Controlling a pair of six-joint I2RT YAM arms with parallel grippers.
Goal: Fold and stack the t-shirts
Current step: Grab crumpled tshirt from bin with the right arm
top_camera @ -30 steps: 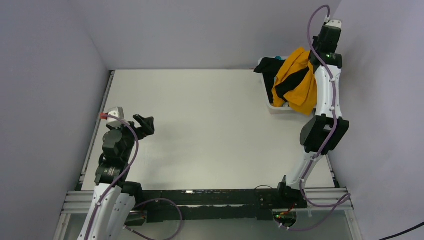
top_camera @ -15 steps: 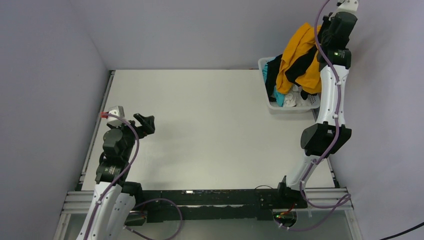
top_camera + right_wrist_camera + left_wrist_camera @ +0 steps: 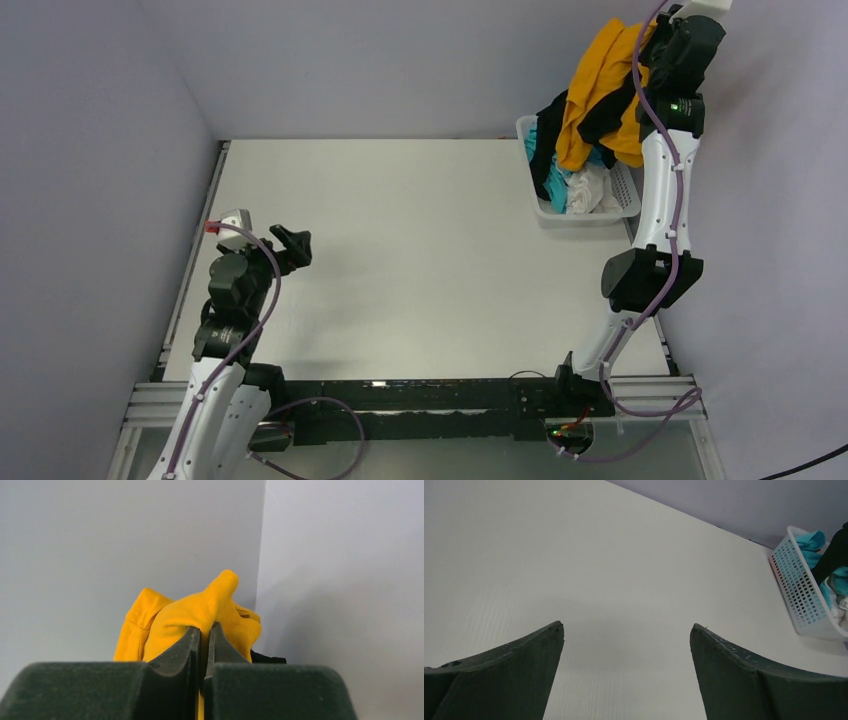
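Mustard-orange cloth, pinched: right claw [image 3: 204,630] is closed tight on a bunched fold of the mustard-orange shirt [image 3: 598,75], jaws almost meeting, fabric bulging above them. The shirt hangs from the grip with its long axis roughly vertical, draping down toward the white basket [image 3: 627,192] at the far right corner of the table [image 3: 420,250]. Its lower part appears tangled with a black shirt [image 3: 548,125] that trails over the basket rim. A teal shirt [image 3: 556,183] and a pale cloth lie inside the basket. Open table lies left of and nearer than the held shirt, so the coming move likely runs that way. Left claw [image 3: 626,626], jaws fully apart and holding nothing, hovers over the table's left side, well apart from the shirt; the right arm is far nearer. The overhead view shows the hang and the tangle. The right wrist view shows only the grip against the wall, and the left wrist view mostly open table, with the basket at the right edge.
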